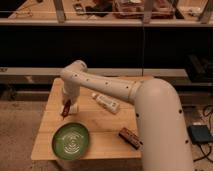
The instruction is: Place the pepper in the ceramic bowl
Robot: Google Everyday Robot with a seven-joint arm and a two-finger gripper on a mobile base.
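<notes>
One wooden table (102, 125) before dark shelving (125, 45), pepper (65, 107) in claw (66, 110) over it

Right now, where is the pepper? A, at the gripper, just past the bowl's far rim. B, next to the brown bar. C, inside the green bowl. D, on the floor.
A: the pepper is held in the gripper, beyond the ceramic bowl, which holds nothing.

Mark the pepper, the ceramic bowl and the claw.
pepper (65, 110), camera view, its dark red middle.
ceramic bowl (71, 141), camera view, its bare ringed centre.
claw (66, 107), camera view, its tip, at the pepper, beyond the bowl.
</notes>
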